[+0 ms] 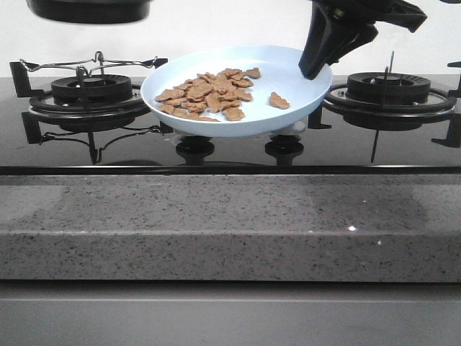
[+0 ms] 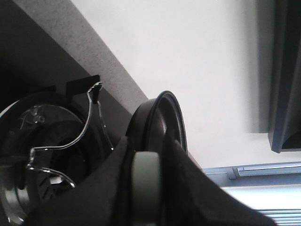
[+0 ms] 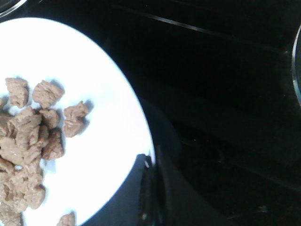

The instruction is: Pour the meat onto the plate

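Right gripper [image 1: 315, 68] jaws clamp plate [image 1: 302, 86] rim, holding it tilted above stove [image 1: 230, 148]; meat [image 1: 209, 94] piled on it; left gripper [image 2: 146, 188] jaws closed on pan [image 2: 162, 122], raised clear.

The plate [image 1: 299, 86], pale blue, round and shallow with a raised rim, is held above the stovetop, tilted slightly. The meat [image 1: 209, 94], small flat tan-brown pieces, is piled loosely on its left half; one piece [image 1: 279, 101] is set apart from the pile.
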Robot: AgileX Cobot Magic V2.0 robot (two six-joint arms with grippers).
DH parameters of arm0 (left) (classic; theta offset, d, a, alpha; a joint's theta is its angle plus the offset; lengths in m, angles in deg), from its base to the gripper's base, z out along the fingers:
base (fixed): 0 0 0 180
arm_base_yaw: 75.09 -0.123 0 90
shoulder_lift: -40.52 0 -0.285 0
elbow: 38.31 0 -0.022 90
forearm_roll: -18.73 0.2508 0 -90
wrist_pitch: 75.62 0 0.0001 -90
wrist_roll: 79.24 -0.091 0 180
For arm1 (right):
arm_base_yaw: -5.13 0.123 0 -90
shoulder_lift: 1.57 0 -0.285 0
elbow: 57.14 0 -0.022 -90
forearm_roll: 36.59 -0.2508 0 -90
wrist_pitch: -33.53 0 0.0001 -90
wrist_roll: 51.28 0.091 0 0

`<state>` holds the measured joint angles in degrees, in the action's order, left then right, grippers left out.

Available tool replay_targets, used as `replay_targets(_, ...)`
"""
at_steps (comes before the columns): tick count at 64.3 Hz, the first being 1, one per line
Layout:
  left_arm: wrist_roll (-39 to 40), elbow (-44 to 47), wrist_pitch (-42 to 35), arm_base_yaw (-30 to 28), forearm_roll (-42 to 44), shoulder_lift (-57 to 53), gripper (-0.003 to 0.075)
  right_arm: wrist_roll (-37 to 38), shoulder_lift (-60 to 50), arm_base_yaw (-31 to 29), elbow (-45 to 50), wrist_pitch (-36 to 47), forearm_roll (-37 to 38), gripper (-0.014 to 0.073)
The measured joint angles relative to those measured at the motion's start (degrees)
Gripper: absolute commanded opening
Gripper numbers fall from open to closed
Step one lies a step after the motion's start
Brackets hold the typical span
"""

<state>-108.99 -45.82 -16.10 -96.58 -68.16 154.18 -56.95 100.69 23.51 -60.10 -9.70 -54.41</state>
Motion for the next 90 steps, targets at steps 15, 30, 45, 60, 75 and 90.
replay_targets(15, -0.09, 0.00, -1.11, 0.00, -0.34, 4.03, -0.0020, 0.00, 0.00, 0.00, 0.00, 0.00, 0.00, -0.0060)
replay_targets(30, -0.13, 0.00, -2.56, 0.00, 0.85, 5.05, -0.0020, 0.00, 0.00, 0.00, 0.00, 0.00, 0.00, -0.0060)
replay_targets(45, 0.61, 0.00, -2.56, 0.00, 2.21, 5.05, -0.0018, 0.00, 0.00, 0.00, 0.00, 0.00, 0.00, -0.0060)
replay_targets(60, 1.15, 0.00, -2.45, -0.09, 3.41, 5.05, 0.0249, 0.00, 0.00, 0.00, 0.00, 0.00, 0.00, -0.0060)
replay_targets(75, 1.15, 0.00, 0.21, -0.09, 6.97, 5.05, 0.0562, 0.00, 0.00, 0.00, 0.00, 0.00, 0.00, -0.0060)
replay_targets(90, 1.05, -0.48, 5.82, -0.09, 11.75, 5.05, 0.0545, 0.00, 0.00, 0.00, 0.00, 0.00, 0.00, -0.0060)
